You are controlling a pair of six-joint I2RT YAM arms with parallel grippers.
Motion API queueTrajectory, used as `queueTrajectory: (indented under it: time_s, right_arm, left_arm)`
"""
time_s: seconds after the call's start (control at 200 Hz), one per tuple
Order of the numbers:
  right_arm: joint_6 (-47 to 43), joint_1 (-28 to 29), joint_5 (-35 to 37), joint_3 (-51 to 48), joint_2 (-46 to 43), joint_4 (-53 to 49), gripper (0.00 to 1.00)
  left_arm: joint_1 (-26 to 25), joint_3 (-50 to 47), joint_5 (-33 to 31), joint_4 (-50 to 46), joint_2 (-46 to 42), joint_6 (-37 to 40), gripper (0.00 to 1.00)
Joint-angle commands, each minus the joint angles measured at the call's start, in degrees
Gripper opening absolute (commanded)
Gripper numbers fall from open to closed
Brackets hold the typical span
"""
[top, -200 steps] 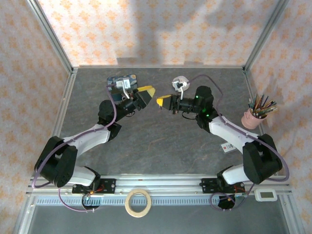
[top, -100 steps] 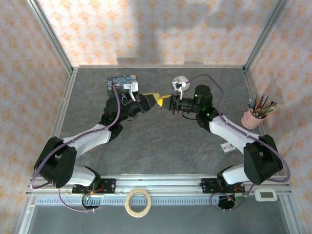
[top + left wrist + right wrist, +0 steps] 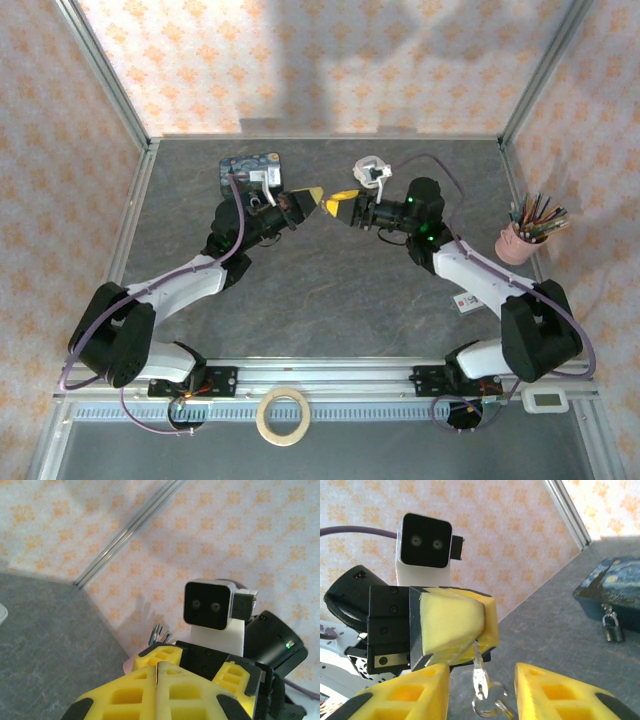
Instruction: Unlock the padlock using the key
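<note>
Right wrist: left gripper [image 3: 472, 641] clamped on key [image 3: 479, 676]; right gripper [image 3: 482, 682] fingers apart around it, untouching; padlock [image 3: 612, 630] hangs on blue tin [image 3: 615, 587].

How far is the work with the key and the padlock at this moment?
Done: the key is picked up, pinched in the shut left gripper. In hand: the right gripper stands open around the key's ring. To do: the padlock hangs on the blue tin, shackle apparently closed, untouched.
</note>
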Motion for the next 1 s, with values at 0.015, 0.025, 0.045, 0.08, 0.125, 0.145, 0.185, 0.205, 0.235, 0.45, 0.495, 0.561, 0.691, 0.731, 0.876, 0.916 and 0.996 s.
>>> queueTrajectory:
  time_s: [0.015,0.025,0.045,0.08,0.125,0.145,0.185,0.205,0.235,0.45,0.495,0.561,0.691,0.731,0.876,0.916,0.996]
  right_arm:
    - [10.51,-0.16,-0.12,-3.33,-0.23,15.97,0.39]
    - [11.20,-0.16,0.06,-3.71,-0.05,16.86,0.39]
    - [12.38,-0.10,0.36,-4.44,0.11,18.96,0.39]
    - [14.36,-0.08,0.91,-5.61,0.48,22.02,0.39]
    - [16.33,0.14,1.49,-6.68,1.07,25.58,0.39]
    - [16.80,0.37,1.67,-6.99,1.27,26.44,0.39]
    - [17.46,0.62,1.99,-7.32,1.67,27.35,0.39]
    - [17.59,0.77,2.08,-7.32,1.85,27.62,0.39]
    - [17.79,1.05,2.23,-7.36,2.15,28.03,0.39]
    - [20.58,2.16,2.26,-7.50,4.00,31.82,0.36]
    - [20.92,2.30,2.29,-7.50,4.35,32.18,0.35]
    - [21.41,2.42,2.59,-7.67,4.85,32.92,0.34]
    - [21.83,2.40,3.24,-7.40,5.51,33.68,0.28]
    - [21.88,2.38,3.21,-7.21,5.71,33.62,0.27]
    - [22.04,2.48,3.64,-7.04,6.20,33.68,0.28]
    - [21.95,2.47,3.69,-6.99,6.33,33.68,0.29]
    - [21.96,2.56,3.78,-6.96,6.43,33.59,0.30]
  left_arm:
    - [-1.39,-1.58,-1.79,8.30,-0.08,-2.12,0.00]
    - [-1.47,-1.70,-1.94,8.66,-0.03,-2.26,0.00]
    - [-1.54,-1.92,-2.11,9.41,0.04,-2.65,0.00]
    - [-1.74,-2.27,-2.55,10.62,0.28,-3.22,0.00]
    - [-1.82,-2.55,-2.79,11.93,0.58,-3.88,0.00]
    - [-1.95,-2.64,-2.79,12.25,0.65,-4.15,0.00]
    - [-1.96,-2.59,-2.79,12.83,0.86,-4.44,0.00]
    - [-2.04,-2.53,-2.72,12.92,0.90,-4.56,0.00]
    - [-2.11,-2.51,-2.70,13.16,1.03,-4.71,0.00]
    - [-2.40,-3.34,-3.93,14.60,0.97,-5.47,0.00]
    - [-2.49,-3.47,-4.02,15.18,1.18,-5.78,0.00]
    - [-2.49,-3.53,-3.77,15.85,1.33,-6.32,0.00]
    - [-2.66,-3.61,-3.71,16.19,1.19,-6.82,0.00]
    - [-2.68,-3.73,-3.83,16.24,1.10,-6.79,0.00]
    - [-2.99,-3.82,-3.93,16.69,0.99,-7.15,0.00]
    - [-3.08,-3.79,-3.98,16.81,1.05,-7.27,0.00]
    - [-3.20,-3.81,-4.01,17.10,1.18,-7.45,0.00]
